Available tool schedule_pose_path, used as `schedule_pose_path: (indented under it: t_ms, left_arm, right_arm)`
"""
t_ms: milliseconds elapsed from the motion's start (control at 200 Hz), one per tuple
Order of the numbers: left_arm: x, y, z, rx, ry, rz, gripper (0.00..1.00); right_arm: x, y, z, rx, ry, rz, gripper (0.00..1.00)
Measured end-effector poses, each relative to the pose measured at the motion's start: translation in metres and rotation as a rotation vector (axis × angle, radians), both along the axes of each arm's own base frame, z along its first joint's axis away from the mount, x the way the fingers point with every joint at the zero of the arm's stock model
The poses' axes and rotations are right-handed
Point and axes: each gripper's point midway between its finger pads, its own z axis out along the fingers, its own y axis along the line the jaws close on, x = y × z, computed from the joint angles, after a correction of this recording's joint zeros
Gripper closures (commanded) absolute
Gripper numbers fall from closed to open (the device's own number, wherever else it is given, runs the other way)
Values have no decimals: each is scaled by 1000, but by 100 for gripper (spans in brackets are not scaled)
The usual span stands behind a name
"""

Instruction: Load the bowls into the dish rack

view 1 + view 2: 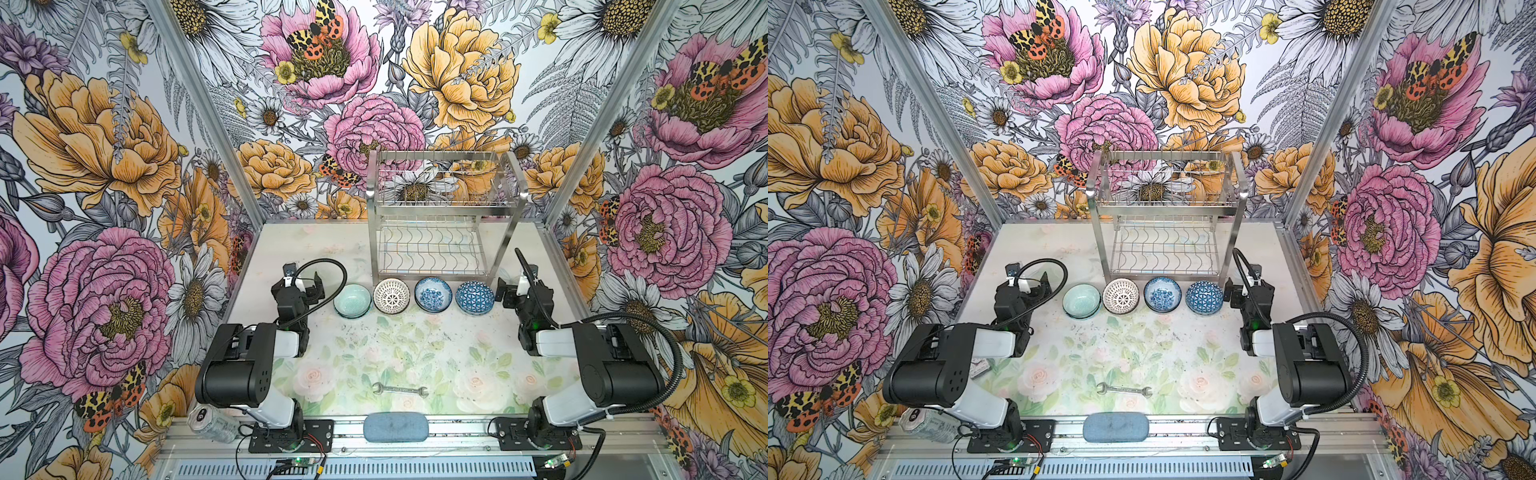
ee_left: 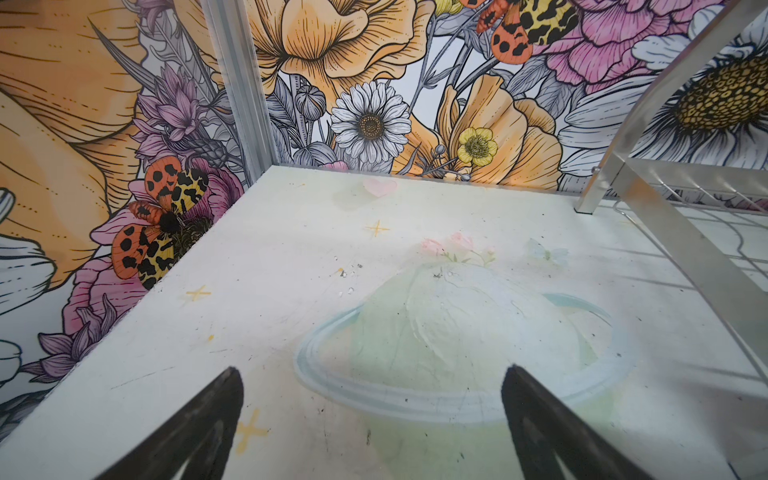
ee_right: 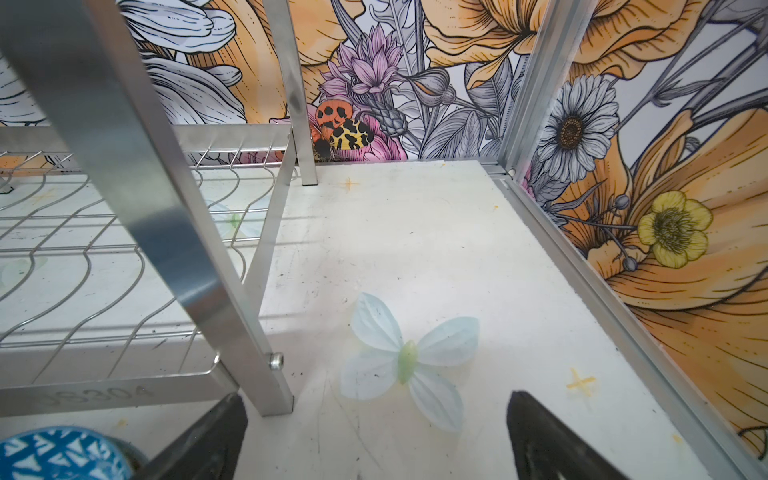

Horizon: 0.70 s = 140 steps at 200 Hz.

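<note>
Several bowls stand in a row on the table just in front of the dish rack (image 1: 444, 206) (image 1: 1167, 210): a mint green bowl (image 1: 352, 300) (image 1: 1081, 300), a white lattice bowl (image 1: 391, 294), a blue floral bowl (image 1: 433, 293) and a blue triangle-patterned bowl (image 1: 474, 297) (image 3: 58, 455). Both tiers of the rack hold nothing. My left gripper (image 1: 301, 283) (image 2: 372, 374) hovers open just left of the mint bowl, with only table between its fingers. Open too, my right gripper (image 1: 517, 284) (image 3: 376, 399) sits just right of the triangle bowl, beside the rack's front right leg (image 3: 166, 232).
A wrench (image 1: 400, 390) lies on the table near the front. A blue-grey pad (image 1: 395, 427) rests on the front rail, and a drink can (image 1: 212, 424) lies at the front left. Flowered walls close in the left, right and back.
</note>
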Motion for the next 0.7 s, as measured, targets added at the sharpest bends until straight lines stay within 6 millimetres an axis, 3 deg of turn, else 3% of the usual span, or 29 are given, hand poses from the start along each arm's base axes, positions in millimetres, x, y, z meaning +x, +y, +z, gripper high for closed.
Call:
schedule_pose_path:
  t_ms: [100, 165, 245, 350, 490, 600, 701]
  left_arm:
    - [-2, 4, 2, 1, -2, 34, 1]
    - [-8, 7, 11, 12, -19, 72, 1]
    - [-16, 4, 32, 29, -46, 114, 1]
    - [-26, -3, 70, 41, -79, 153, 1]
    - [-34, -12, 127, 19, -113, 187, 1]
    - [-42, -23, 156, -13, -109, 165, 1]
    - [-44, -35, 164, -38, -60, 128, 1]
  right_arm:
    - [-2, -5, -2, 2, 38, -30, 0]
    - [1, -11, 11, -9, 70, -57, 0]
    - [7, -14, 56, -30, 4, -88, 0]
    - [-3, -7, 122, -37, -129, -95, 0]
    - [-17, 16, 182, -21, -207, -46, 0]
    - [-26, 42, 198, 4, -203, 28, 0]
    - [-28, 68, 190, 8, -144, 97, 1]
